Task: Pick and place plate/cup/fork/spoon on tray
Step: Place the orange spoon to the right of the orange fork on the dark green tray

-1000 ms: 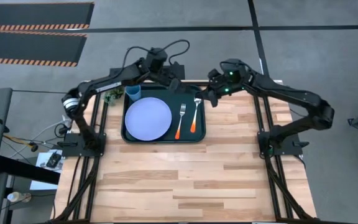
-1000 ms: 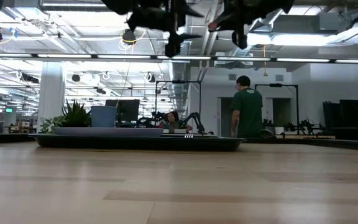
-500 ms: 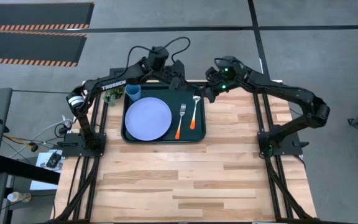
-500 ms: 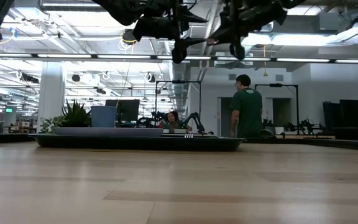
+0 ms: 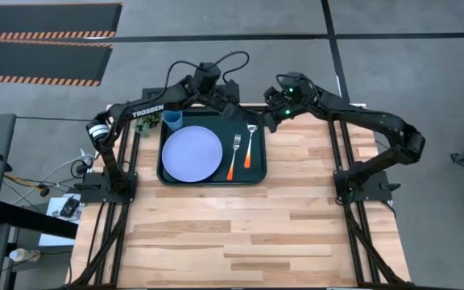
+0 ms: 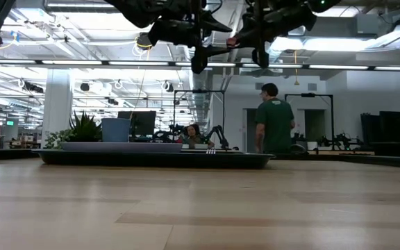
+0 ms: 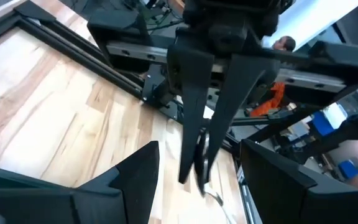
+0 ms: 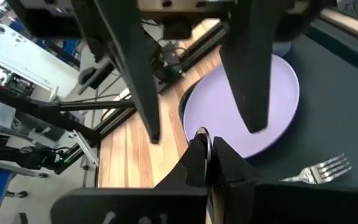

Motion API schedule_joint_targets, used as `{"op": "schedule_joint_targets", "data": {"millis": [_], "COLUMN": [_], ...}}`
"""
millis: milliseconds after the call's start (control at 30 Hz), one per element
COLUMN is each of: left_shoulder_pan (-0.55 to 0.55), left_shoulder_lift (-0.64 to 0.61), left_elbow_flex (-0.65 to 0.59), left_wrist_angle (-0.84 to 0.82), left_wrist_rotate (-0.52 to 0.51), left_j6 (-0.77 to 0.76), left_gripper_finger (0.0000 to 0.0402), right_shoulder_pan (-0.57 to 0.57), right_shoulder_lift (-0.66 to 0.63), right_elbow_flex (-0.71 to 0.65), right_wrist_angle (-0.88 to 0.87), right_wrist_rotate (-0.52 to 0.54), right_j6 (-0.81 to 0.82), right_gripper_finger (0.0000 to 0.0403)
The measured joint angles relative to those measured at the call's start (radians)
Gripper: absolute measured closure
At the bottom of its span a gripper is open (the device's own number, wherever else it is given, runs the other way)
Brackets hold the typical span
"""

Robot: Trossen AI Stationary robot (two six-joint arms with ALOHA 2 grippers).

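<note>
Risking, by judgement, a clash of arms above the far edge of the tray [image 5: 213, 182], crowding the left gripper [image 5: 230, 108] and the right gripper [image 5: 267, 122] close together there, nearly nose to nose; also risking a nudge to the fork [image 5: 235, 155] by dipping low during any retreat. Hovering the left gripper over the tray's far edge near its middle, fingers [image 7: 135, 180] standing partly apart, gripping and touching nothing. Hovering the right gripper just off the tray's far right corner, fingers [image 8: 194, 158] pressed together, carrying the spoon. Finding the plate [image 5: 192, 154] lying on the tray's left part, the cup [image 5: 172, 120] standing in its far left corner, only the fork lying along its right part, all at the worktop's [image 5: 256, 234] far edge, leaving, seemingly, only the held spoon to place.
</note>
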Motion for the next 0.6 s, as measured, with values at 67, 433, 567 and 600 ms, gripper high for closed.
{"op": "schedule_joint_targets", "data": {"millis": [67, 433, 567, 600], "left_shoulder_pan": [-0.004, -0.022, -0.021, -0.021], "left_shoulder_lift": [0.0, -0.002, -0.002, -0.002], "left_elbow_flex": [0.0, 0.0, 0.0, 0.0], "left_wrist_angle": [0.001, 0.007, 0.01, 0.009], "left_wrist_rotate": [-0.014, -0.063, -0.064, -0.064], "left_j6": [0.001, 0.025, 0.025, 0.025], "left_gripper_finger": [0.0191, 0.0238, 0.0275, 0.0284], "right_shoulder_pan": [-0.003, 0.019, 0.018, 0.018], "right_shoulder_lift": [-0.005, -0.005, -0.005, -0.005], "right_elbow_flex": [0.0, 0.0, 0.0, 0.0], "right_wrist_angle": [0.007, 0.005, 0.008, 0.009], "right_wrist_rotate": [-0.001, -0.002, 0.001, 0.001], "right_j6": [0.0, 0.001, 0.016, 0.019], "right_gripper_finger": [0.0397, 0.0397, 0.0397, 0.0397]}}
